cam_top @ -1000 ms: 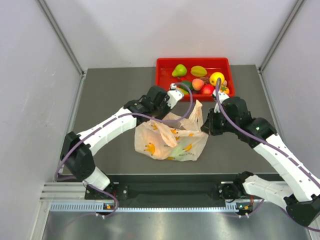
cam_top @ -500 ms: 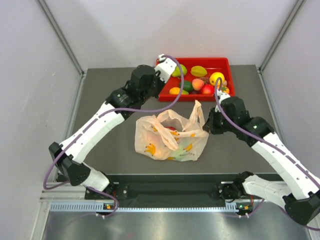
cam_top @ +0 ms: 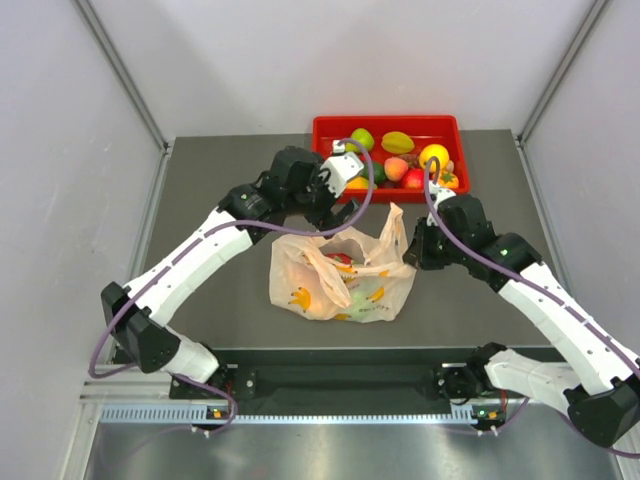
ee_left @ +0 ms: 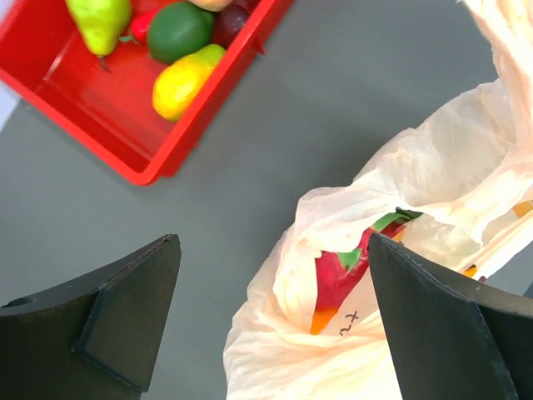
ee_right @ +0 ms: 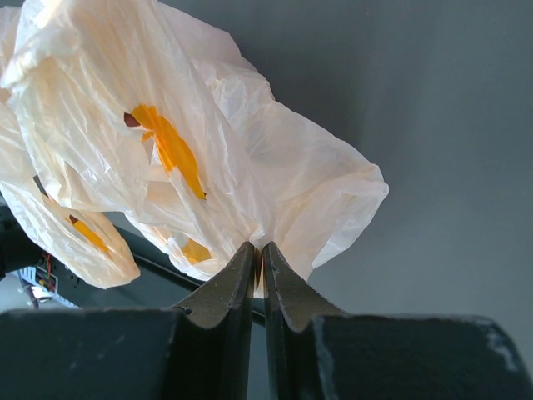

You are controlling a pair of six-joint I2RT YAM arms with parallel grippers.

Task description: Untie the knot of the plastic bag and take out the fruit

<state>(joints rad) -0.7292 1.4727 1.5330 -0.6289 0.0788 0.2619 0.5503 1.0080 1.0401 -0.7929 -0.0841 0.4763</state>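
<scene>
Left gripper (ee_left: 272, 246) hangs spread as wide as it goes, holding nothing, just over the plastic bag (ee_left: 416, 183). That bag lies in the middle of the table (cam_top: 220, 200) with its mouth gaping, and I can find no knot between its handles. Inside I make out one fruit (ee_left: 341, 267), red with green tips; the orange patch under it could be a second fruit or a print. The red one sits ahead of the fingers (ee_left: 125, 317), nearer the right-hand one, its visible length slanting across their gap, so I judge the left arm best placed to reach in. Right gripper (ee_right: 258, 250) is pinched together on the bag's right-hand edge, gripping film only. One red tray (cam_top: 330, 125) behind the bag holds at least seven fruits.
</scene>
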